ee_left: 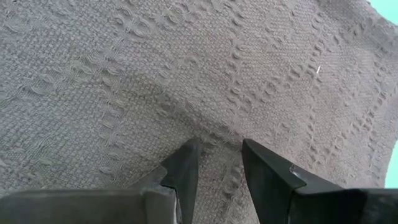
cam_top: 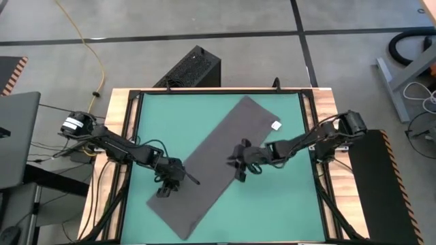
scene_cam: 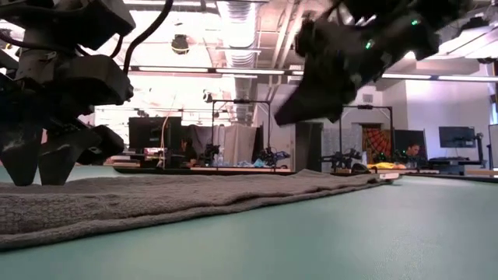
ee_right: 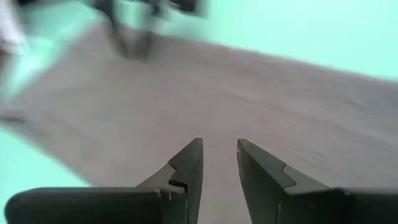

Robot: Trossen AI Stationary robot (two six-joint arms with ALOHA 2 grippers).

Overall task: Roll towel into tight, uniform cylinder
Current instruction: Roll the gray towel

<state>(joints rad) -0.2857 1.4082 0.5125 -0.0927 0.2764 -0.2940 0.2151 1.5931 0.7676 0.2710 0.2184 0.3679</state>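
The towel (cam_top: pixel 212 167) lies flat and unrolled, set diagonally across the green mat (cam_top: pixel 286 197) on the surface. It is a dark charcoal-grey rectangle with a woven, nubbly texture (ee_left: pixel 186 74), and a small white tag (cam_top: pixel 276 125) sits at its far right corner. The left tool (cam_top: pixel 167 185) hovers over the towel's lower left edge, fingers (ee_left: pixel 183 171) slightly parted, gripping nothing. The right tool (cam_top: pixel 240 163) hangs over the towel's right edge, fingers (ee_right: pixel 189 165) likewise narrowly apart and empty.
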